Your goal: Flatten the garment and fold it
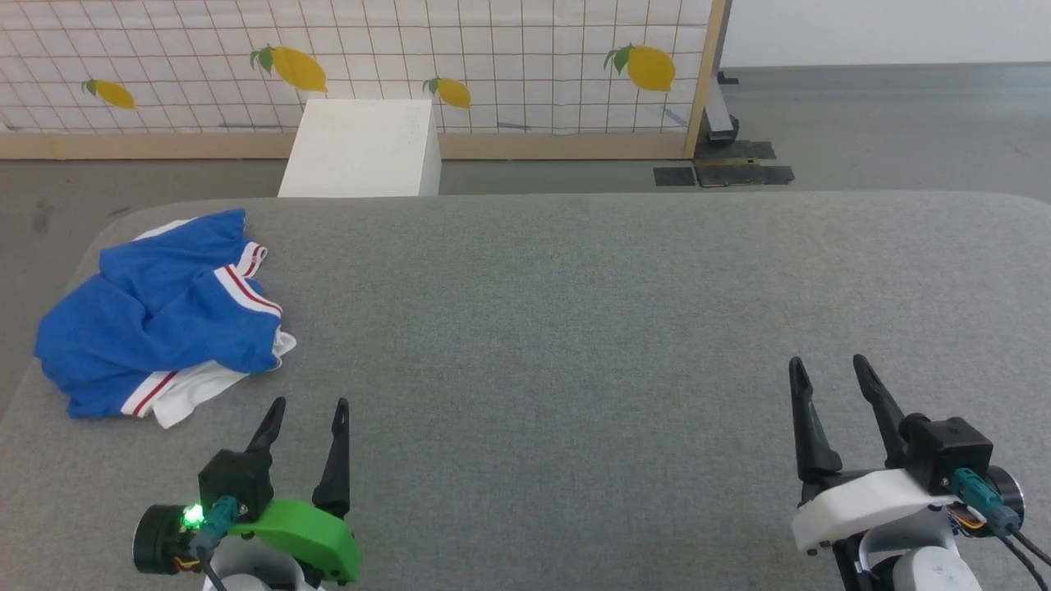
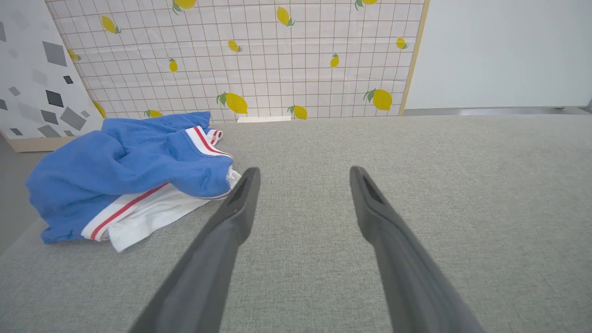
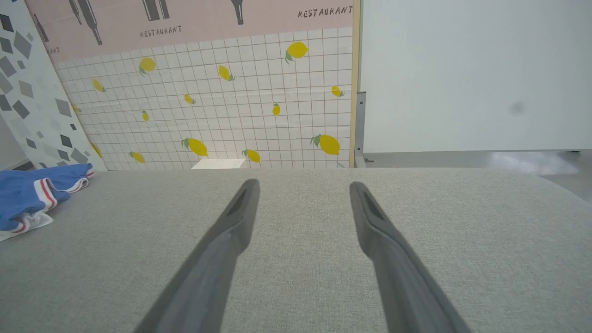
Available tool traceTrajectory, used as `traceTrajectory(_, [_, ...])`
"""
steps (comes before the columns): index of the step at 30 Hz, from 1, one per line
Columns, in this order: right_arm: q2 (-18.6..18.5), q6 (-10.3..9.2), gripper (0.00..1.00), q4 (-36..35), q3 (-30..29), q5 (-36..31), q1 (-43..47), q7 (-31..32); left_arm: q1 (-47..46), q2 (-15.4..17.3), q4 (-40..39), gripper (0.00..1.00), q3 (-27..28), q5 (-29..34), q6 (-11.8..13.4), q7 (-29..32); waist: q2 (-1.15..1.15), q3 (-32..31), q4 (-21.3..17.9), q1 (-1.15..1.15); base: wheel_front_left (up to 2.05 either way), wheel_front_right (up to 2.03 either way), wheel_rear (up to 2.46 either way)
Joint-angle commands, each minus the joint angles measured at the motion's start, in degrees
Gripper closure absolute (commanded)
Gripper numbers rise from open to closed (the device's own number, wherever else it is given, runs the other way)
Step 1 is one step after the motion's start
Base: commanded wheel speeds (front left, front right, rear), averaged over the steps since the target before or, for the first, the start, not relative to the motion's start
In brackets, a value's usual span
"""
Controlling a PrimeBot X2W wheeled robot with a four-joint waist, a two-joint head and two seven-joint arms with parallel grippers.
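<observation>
Bright, even, diffuse light; shadows barely show. Wrist views bow at their edges. Pale glare on the floor [image 3: 527,162], right of the right gripper [image 3: 304,184]

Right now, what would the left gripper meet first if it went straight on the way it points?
Probably the lemon-print wall beyond the grey surface: the left gripper points past the garment, which lies just to its left; depth is unclear.

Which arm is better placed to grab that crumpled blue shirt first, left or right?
Left, likely. The crumpled bright blue T-shirt with white sleeves and red-striped trim lies just ahead of the left gripper, jaws open, on the left side of the grey fabric surface. The right gripper sits far across it.
</observation>
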Motion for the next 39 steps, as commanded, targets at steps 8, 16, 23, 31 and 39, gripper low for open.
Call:
traceTrajectory(8, [0.0,0.35,0.00,-0.2,0.2,0.1,-0.3,0.0,0.2,0.2,-0.1,0.00,-0.1,-0.9,0.5,-0.5,0.00,-0.6,1.9,0.00,0.00,0.00,0.00])
traceTrajectory(16, [0.0,0.35,0.00,-0.4,1.0,0.1,0.3,0.6,0.4,0.3,-0.3,0.00,0.0,-1.6,1.1,-0.5,0.00,-1.4,6.8,0.00,0.00,0.00,0.00])
traceTrajectory(23, [0.0,0.35,0.00,-0.2,1.8,0.4,0.7,0.9,1.1,0.5,-1.0,0.00,0.3,-2.3,1.7,-0.5,0.00,-2.4,12.1,0.00,0.00,0.00,0.00])
traceTrajectory(31, [0.0,0.35,0.00,-0.3,2.9,1.0,1.6,1.2,1.9,0.8,-2.1,0.00,0.4,-2.8,2.3,-0.1,0.00,-2.8,18.3,0.00,0.00,0.00,0.00])
traceTrajectory(39, [0.0,0.35,0.00,0.2,3.6,1.5,1.5,1.2,2.3,1.0,-2.9,0.00,0.3,-3.4,2.7,0.2,0.00,-2.7,23.0,0.00,0.00,0.00,0.00])
